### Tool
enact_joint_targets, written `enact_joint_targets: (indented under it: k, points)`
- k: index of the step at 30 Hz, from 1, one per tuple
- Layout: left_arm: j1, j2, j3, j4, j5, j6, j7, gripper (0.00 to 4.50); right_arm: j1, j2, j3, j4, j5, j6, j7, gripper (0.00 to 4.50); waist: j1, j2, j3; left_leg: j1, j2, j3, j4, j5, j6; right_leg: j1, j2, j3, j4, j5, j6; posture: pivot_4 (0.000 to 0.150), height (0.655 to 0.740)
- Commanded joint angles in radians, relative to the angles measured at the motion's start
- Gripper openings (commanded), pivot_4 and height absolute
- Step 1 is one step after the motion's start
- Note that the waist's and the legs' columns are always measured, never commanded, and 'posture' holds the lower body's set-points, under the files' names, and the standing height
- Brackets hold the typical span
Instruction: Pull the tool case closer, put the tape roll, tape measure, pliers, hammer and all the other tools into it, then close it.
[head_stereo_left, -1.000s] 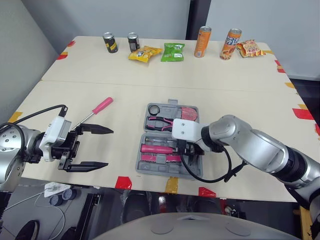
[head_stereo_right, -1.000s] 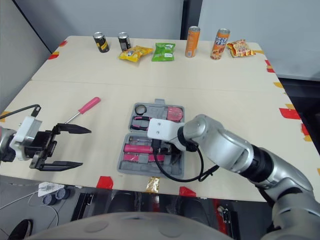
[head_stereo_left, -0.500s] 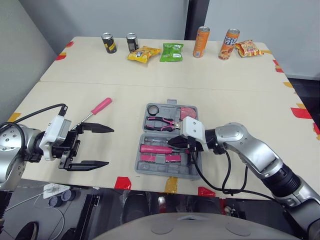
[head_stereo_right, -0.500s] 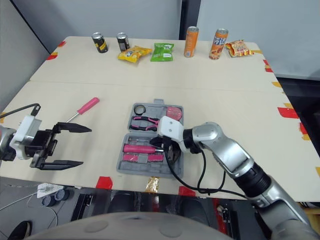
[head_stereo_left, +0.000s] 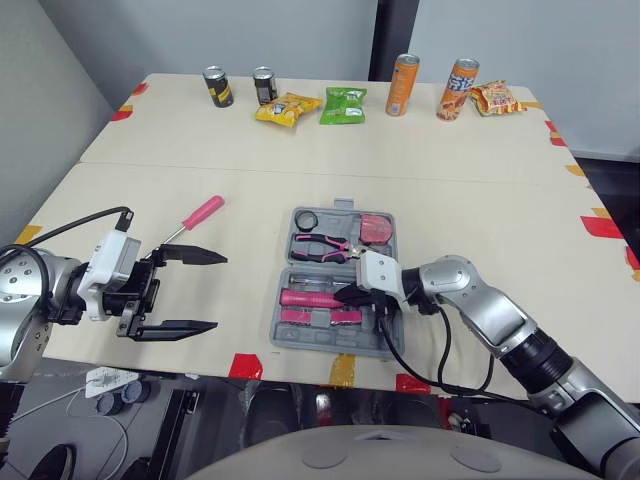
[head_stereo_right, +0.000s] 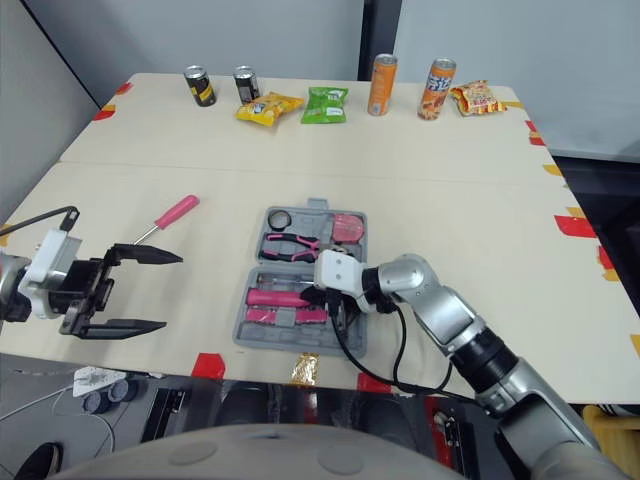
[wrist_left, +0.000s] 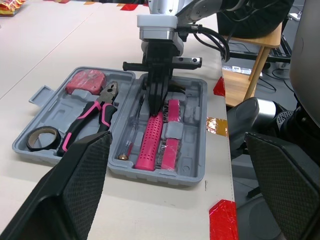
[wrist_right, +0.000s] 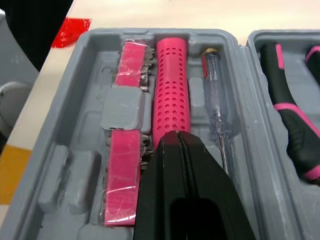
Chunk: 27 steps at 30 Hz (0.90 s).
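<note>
While the clenched right claw (head_stereo_left: 340, 296) sits over the hammer (wrist_right: 171, 85) inside the tool case (head_stereo_left: 320, 342), the released left claw (head_stereo_left: 218, 294) should grip the screwdriver (head_stereo_left: 195, 218), left of the case, mid-handle.

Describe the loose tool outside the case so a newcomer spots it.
On the table, look left of the open grey case, just beyond the left pincer. The screwdriver lies there: pink handle, thin shaft, the only tool outside the case.

Screwdriver (head_stereo_left: 197, 217) lies left of the tool case (wrist_left: 187, 160); pliers (head_stereo_left: 325, 244) lie inside.
</note>
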Motion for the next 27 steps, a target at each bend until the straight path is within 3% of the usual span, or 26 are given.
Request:
enact_joint_targets:
  k: [1, 11, 16, 17, 20, 27]
  points:
    - [0.003, -0.004, 0.027, -0.025, -0.008, -0.002, -0.037, 4.50, 0.019, -0.005, 0.032, 0.064, -0.076, 0.012, -0.015, 0.05, -0.001, 0.000, -0.002, 0.000, 0.000, 0.000, 0.000, 0.000, 0.000, 0.000, 0.000, 0.000, 0.000, 0.000, 0.000, 0.150, 0.7400]
    - [0.008, -0.019, 0.033, -0.031, -0.011, 0.009, -0.021, 4.50, 0.041, 0.007, -0.076, -0.064, 0.010, -0.001, -0.023, 0.05, -0.002, 0.000, -0.004, 0.000, 0.000, 0.000, 0.000, 0.000, 0.000, 0.001, 0.000, 0.000, -0.001, 0.000, 0.000, 0.150, 0.7400]
    - [0.024, -0.050, 0.072, -0.056, -0.055, 0.075, 0.053, 4.50, 0.095, 0.004, -0.245, -0.208, 0.192, 0.051, -0.022, 0.05, 0.004, 0.000, -0.002, -0.001, 0.000, 0.000, 0.000, 0.000, 0.000, 0.000, 0.000, 0.000, -0.001, 0.000, 0.000, 0.150, 0.7400]
    - [0.026, -0.060, 0.084, -0.061, -0.058, 0.086, 0.076, 4.50, 0.118, 0.011, -0.296, -0.215, 0.212, -0.013, -0.032, 0.05, 0.005, 0.000, -0.002, -0.001, 0.000, 0.000, 0.000, 0.000, 0.000, 0.000, 0.000, 0.000, -0.001, 0.000, 0.000, 0.150, 0.7400]
    - [0.042, -0.088, 0.118, -0.070, -0.062, 0.124, 0.149, 4.50, 0.162, 0.044, -0.446, -0.176, 0.283, -0.106, -0.074, 0.05, 0.004, 0.000, -0.002, -0.001, 0.000, -0.001, 0.000, 0.000, 0.000, 0.000, -0.001, 0.000, -0.002, 0.000, 0.000, 0.150, 0.7400]
    - [0.128, -0.182, 0.199, 0.001, 0.012, 0.106, 0.306, 4.50, 0.305, -0.058, -0.690, -0.060, 0.369, -0.126, -0.026, 0.05, 0.002, 0.000, -0.002, -0.001, 0.000, -0.001, -0.001, 0.000, 0.000, 0.002, -0.001, 0.001, -0.006, 0.000, 0.000, 0.150, 0.7400]
